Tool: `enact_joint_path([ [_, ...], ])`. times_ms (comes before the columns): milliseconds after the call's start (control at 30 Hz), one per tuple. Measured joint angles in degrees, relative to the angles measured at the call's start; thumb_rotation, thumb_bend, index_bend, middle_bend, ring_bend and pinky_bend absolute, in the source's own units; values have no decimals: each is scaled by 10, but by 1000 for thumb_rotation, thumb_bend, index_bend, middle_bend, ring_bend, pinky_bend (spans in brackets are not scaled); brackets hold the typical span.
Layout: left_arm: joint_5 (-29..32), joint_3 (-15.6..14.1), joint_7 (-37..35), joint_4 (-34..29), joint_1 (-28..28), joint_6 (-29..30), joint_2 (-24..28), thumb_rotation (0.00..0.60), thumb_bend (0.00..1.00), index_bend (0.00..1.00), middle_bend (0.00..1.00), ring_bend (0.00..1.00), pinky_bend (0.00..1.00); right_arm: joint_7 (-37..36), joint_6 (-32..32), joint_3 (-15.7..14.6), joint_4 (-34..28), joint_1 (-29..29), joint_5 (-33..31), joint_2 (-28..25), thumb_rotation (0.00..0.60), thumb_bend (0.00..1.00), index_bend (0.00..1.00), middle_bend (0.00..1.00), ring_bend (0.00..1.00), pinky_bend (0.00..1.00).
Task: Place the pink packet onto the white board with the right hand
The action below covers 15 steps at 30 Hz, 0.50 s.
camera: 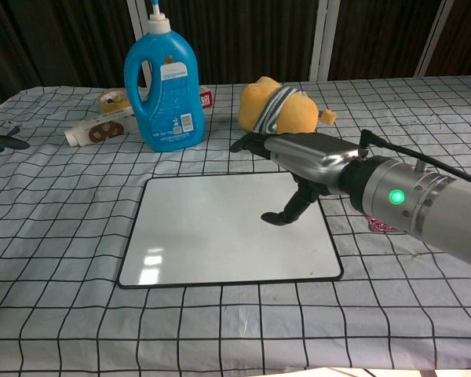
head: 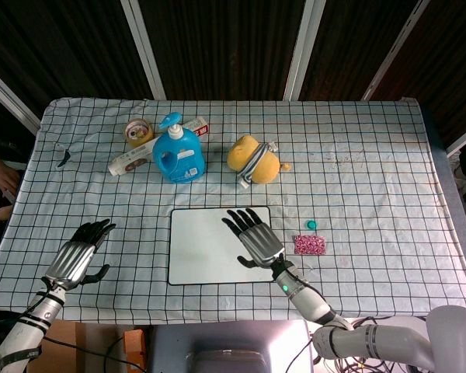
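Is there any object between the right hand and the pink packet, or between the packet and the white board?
Nothing visible blocks either way. The right hand hovers over the white board; the pink packet lies beside the board's right edge. The small teal cap sits behind the packet, off the path.

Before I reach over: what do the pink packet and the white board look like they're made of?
Pink packet: apparently thin printed plastic film, a flat speckled pouch; too small to be sure. White board: smooth, glossy, rigid sheet, probably coated plastic or melamine, with a dark rim and light glare on its surface. The right hand hovers over it, holding nothing.
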<state>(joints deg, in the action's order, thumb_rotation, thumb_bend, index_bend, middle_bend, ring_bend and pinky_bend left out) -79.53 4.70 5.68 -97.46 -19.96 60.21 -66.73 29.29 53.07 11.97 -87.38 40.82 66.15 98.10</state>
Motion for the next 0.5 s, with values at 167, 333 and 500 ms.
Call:
enact_joint_path([
  [167,1,-9,2,-1,5,11,6,600,372,0,0,0,0,3,1,-1,1,3,-24,-4,600,224,95,0,0,0],
  [333,-12,-20,12,-3,18,41,11,600,372,0,0,0,0,14,9,-10,-17,-1,-33,-31,600,224,102,0,0,0],
  [500,-52,-45,21,-3,58,117,22,600,373,0,0,0,0,16,23,-30,-61,-20,-27,-96,600,224,120,0,0,0],
])
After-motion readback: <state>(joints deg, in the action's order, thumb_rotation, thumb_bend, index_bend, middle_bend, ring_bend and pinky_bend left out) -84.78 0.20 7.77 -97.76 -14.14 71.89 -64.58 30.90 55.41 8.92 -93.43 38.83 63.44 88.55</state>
